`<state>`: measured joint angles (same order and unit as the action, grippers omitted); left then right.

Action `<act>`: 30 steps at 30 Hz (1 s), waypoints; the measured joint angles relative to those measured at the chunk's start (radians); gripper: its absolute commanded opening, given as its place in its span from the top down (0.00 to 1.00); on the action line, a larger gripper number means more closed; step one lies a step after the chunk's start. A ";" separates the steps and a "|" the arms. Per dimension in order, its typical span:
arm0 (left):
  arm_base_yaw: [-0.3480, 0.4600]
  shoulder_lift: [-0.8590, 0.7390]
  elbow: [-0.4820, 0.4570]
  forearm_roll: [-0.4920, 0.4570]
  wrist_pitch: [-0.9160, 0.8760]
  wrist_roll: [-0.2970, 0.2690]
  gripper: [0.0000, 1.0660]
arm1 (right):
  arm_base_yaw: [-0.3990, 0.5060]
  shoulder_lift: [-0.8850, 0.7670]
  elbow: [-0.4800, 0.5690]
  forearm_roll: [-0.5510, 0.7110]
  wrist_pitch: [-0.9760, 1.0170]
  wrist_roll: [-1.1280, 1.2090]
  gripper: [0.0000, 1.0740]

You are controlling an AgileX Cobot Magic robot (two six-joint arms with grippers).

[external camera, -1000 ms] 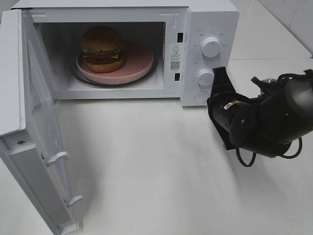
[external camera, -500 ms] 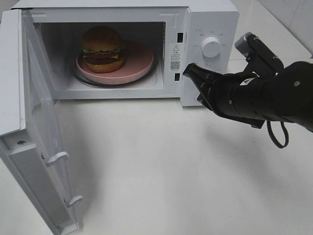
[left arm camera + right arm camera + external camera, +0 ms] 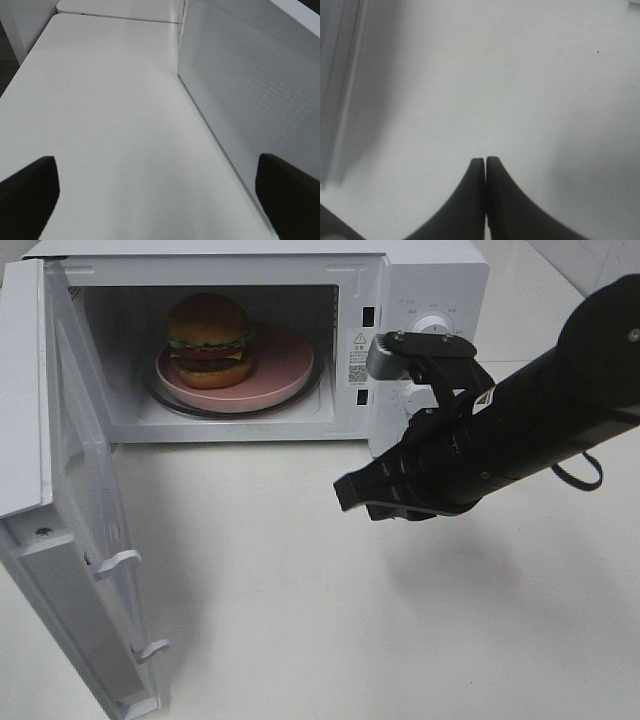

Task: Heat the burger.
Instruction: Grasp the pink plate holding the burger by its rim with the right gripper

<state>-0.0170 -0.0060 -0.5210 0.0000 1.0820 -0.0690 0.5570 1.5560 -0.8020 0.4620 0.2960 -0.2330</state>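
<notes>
My right arm slants in from the worktop's right edge toward its middle, right pincer pressed shut, empty. My left pincer gapes wide, holding nothing.

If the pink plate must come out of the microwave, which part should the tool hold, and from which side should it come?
Probably the bare rim on the right of the pink plate, reached through the open front of the microwave. The burger sits toward the plate's left, so the right rim is free, and the walls close the other sides.
</notes>
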 measured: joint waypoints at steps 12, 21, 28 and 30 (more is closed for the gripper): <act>0.000 0.000 0.000 0.000 0.000 0.000 0.06 | 0.000 0.000 -0.172 -0.462 0.412 -0.234 0.96; 0.000 0.000 0.000 0.000 0.000 0.000 0.06 | 0.000 0.000 -0.241 -0.484 0.444 -0.693 0.86; 0.000 0.000 0.000 0.000 0.000 0.000 0.06 | 0.000 0.000 -0.246 -0.484 0.447 -0.942 0.64; 0.000 0.000 0.000 0.000 0.000 0.000 0.06 | 0.000 0.000 -0.246 -0.484 0.434 -0.958 0.56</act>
<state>-0.0170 -0.0060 -0.5210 0.0000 1.0820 -0.0690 0.5570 1.5560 -1.0480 -0.0220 0.7300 -1.1910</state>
